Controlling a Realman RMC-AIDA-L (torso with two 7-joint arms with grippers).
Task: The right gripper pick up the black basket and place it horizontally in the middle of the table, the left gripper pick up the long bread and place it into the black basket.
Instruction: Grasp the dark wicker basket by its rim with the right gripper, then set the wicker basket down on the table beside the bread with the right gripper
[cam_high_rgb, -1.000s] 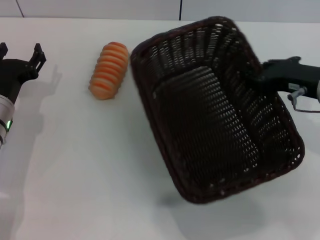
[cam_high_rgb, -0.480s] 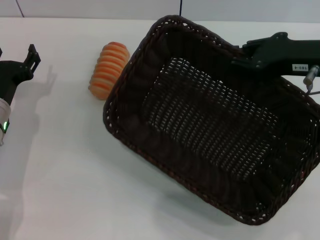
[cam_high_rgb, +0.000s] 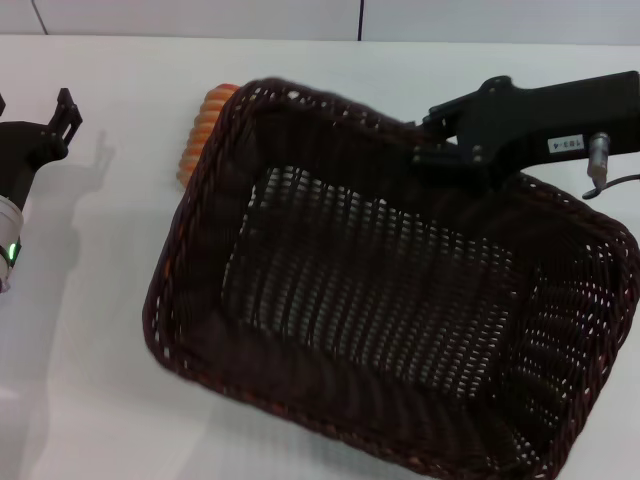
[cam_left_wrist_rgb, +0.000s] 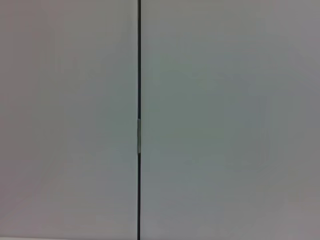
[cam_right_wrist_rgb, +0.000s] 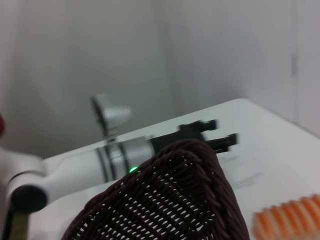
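Observation:
The black basket (cam_high_rgb: 380, 300) hangs tilted above the white table (cam_high_rgb: 90, 330), its long side running left to right. My right gripper (cam_high_rgb: 432, 150) is shut on the basket's far rim. The long bread (cam_high_rgb: 203, 118) lies at the back left, mostly hidden behind the basket's far left corner. My left gripper (cam_high_rgb: 38, 110) is open and empty at the table's far left, apart from the bread. The right wrist view shows the basket's rim (cam_right_wrist_rgb: 200, 170), the bread (cam_right_wrist_rgb: 287, 220) and the left gripper (cam_right_wrist_rgb: 217, 134) beyond it. The left wrist view shows only a wall.
A pale wall with a dark vertical seam (cam_high_rgb: 360, 18) runs behind the table's back edge. The basket fills the middle and right of the table. Bare tabletop lies between the left arm and the basket.
The right arm has carried the basket to the left and turned it toward horizontal. The basket now covers most of the bread. The left arm has not moved.

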